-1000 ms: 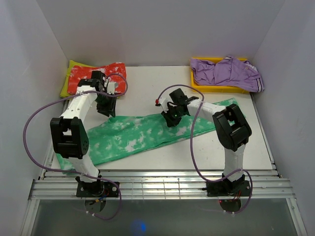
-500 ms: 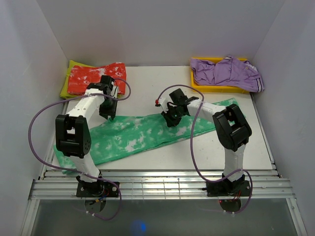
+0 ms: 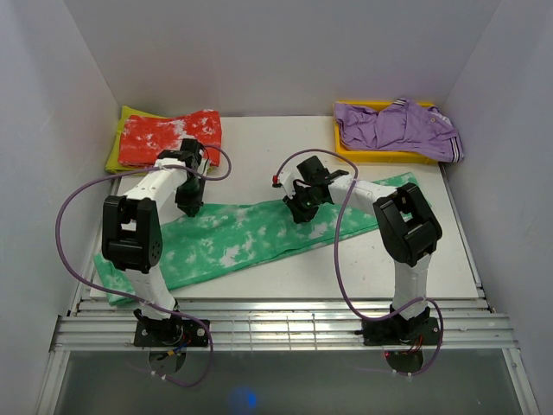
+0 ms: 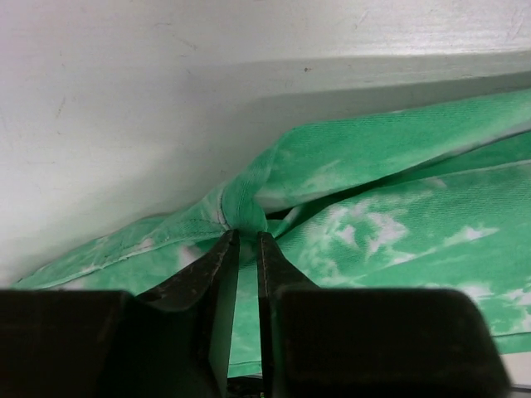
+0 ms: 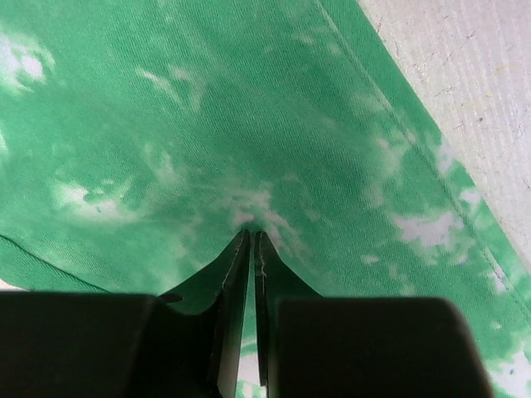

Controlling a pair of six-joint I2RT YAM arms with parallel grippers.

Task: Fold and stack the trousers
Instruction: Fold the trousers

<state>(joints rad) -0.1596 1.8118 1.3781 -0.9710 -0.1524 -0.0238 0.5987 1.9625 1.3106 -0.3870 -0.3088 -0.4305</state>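
1. Trousers are held by both grippers. The left gripper has its jaws nearly together on a bunched fold at the far edge of the cloth. The right gripper is closed tight, with a small pucker of cloth at its tips.
2. The trousers lie as a long flat band across the table, from the 8 o'clock corner up toward 2 o'clock, ending just short of the tray.
3. The yellow tray, at 1 o'clock, holds a crumpled purple garment that spills over its right rim.
4. At 11 o'clock a folded red-and-white garment lies on a yellow-green layer, just beyond the left gripper.
5. The band's 8 o'clock end reaches the table's near left edge. Bare table shows at 12 o'clock between the two piles, and at 5 o'clock beside the right arm. White walls close in the left, far and right sides.
6. The cloth is soft, bright green with white blotches, and has a stitched hem. The table is matte white and lightly scuffed.
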